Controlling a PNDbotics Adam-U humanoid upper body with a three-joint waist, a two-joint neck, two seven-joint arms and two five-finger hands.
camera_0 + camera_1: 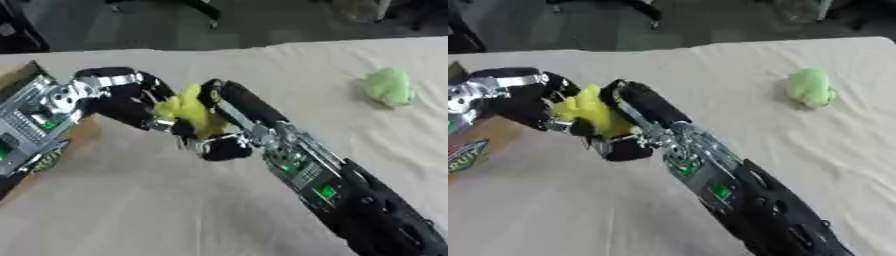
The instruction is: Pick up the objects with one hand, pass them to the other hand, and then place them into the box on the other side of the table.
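My two hands meet over the left half of the table (175,210), above its cloth. My left hand (131,102) comes in from the left edge, and my right hand (229,107) reaches across from the lower right corner. Between them sits a small soft object (188,112), touched by both hands. To my left, at the table's edge and partly under my left arm, lies the box (474,145). Well apart, on the far right of the table, a second soft object (389,86) rests alone on the cloth.
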